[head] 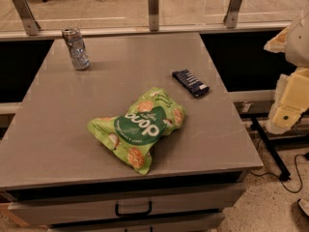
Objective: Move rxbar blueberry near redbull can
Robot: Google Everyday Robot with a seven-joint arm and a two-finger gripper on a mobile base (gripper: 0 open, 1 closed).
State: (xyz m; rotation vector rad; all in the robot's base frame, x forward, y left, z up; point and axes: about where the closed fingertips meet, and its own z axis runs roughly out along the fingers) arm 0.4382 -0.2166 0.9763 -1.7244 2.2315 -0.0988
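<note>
**Entry: rxbar blueberry, grasp plan, bar not yet taken**

Position. My fingers (pixel 288 103), the cream-coloured gripper end of the arm, hang off the right side of the grey flat-topped table (pixel 72 129), over the floor and touching nothing on the table. They stand fully open and hold nothing.

Target. The rxbar blueberry (pixel 190 82), a small flat rectangular bar in a dark navy-blue wrapper with white print, lies flat on the table to the left of my fingers, the closest item to them. It sits skewed to the table edge.

Goal. The redbull can (pixel 76 49), a slim upright silver-grey metal can with bluish markings, stands well apart from my fingers, far beyond the bar, at the table's far left corner. A large crinkly green snack bag (pixel 140 127) lies left of my fingers, nearer the front edge.

Handling, judged. Probably light, fairly stiff, with a slick wrapper. Best taken from above, across the narrow width at mid-length, wrist turned to match the skew. The low profile leaves little to pinch, so go down close to the table. The can may tip, so set the bar down beside it without contact.
</note>
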